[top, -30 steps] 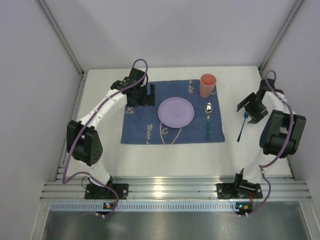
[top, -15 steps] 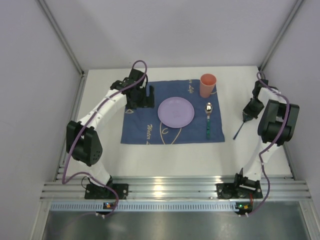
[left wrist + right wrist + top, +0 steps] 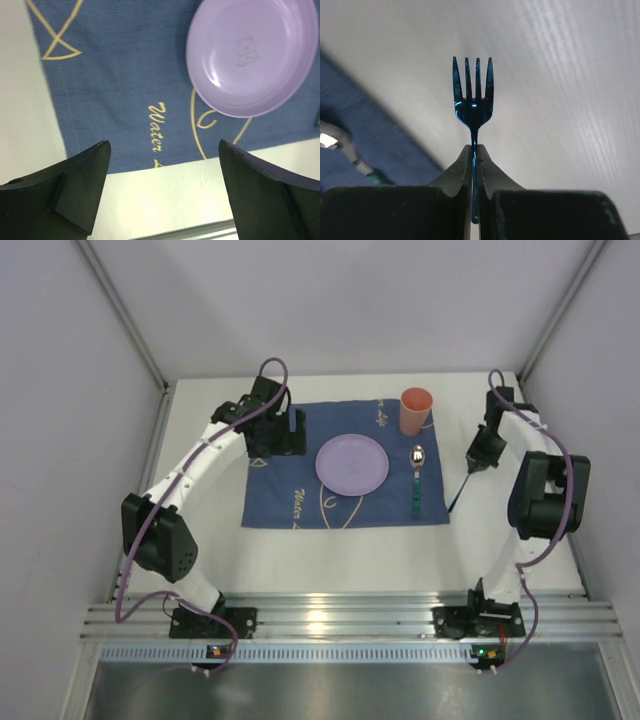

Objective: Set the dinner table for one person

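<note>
The bench [image 3: 330, 540] fills the middle of the overhead view, its ribbed rail along the 6 o'clock edge by the arm bases. A dark blue cloth [image 3: 290, 490] lies across its centre, long side running 9 to 3 o'clock. On the cloth sit a lilac plate [image 3: 352, 463], an orange cup [image 3: 416, 410] at the plate's 1 o'clock, and a spoon [image 3: 417, 480] at its 3 o'clock, bowl toward 12.

The right tool [image 3: 478, 455] hangs over bare bench just off the cloth's 3 o'clock edge. Its wrist view shows the jaws pinched together on the handle of a blue fork [image 3: 473, 97], tines pointing away from the camera. From above, the fork [image 3: 458, 492] slants from the tool down toward 7 o'clock, its far end near the cloth's lower right corner. Whether that end touches the bench cannot be told.

The left tool [image 3: 285, 435] is over the cloth at the plate's 10 o'clock. In its own view the jaws stand wide apart with nothing between them, cloth and plate below.

The bench lies directly beneath the fork, and the setting lies at 9 o'clock from the right tool, which is much the nearer of the two arms to the spoon side. The open spot is probably the strip of cloth at the plate's 9 o'clock. Reaching it would mean carrying the fork across the plate and turning its long axis to 12–6, parallel with the spoon.
</note>
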Motion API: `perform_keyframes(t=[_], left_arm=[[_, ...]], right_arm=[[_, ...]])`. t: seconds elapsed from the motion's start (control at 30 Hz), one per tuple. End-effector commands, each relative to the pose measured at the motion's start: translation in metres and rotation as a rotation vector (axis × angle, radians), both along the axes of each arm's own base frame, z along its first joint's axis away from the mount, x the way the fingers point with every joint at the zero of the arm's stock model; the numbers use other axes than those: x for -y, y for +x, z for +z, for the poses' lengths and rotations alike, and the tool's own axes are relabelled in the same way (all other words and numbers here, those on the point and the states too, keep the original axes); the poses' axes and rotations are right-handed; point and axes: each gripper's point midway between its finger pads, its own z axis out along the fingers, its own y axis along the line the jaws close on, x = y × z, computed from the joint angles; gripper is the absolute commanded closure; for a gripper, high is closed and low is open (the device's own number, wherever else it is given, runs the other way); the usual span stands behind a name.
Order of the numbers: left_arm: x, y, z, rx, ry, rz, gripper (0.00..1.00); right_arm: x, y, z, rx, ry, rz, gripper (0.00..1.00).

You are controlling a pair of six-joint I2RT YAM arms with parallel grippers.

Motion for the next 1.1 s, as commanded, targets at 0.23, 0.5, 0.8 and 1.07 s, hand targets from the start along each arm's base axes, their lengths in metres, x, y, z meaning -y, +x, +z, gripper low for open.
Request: perform_keyframes(t=[0.23,0.5,0.8,1.07], left_arm=[[0.154,-0.032,0.08,0.111,-0.445,-0.512,0.12],[0.233,-0.069,0.11,0.07,-0.661,-0.745,0.16],[0.257,-0.079,0.098,0.015,-0.719,-0.764,0.29],[0.27,-0.08,0.086,-0.007,-0.723,-0.75,0.52]], right_arm=[[-0.121,-0.01,0.17,0.363,0.213,0.141,1.0],[-0.182,-0.029,0.218,0.467,0.406,0.175,1.0],[-0.201,-0.029,0.242,0.514,0.471,0.198,1.0],[-0.223,-0.033,0.255,0.525,0.572,0.227,1.0]])
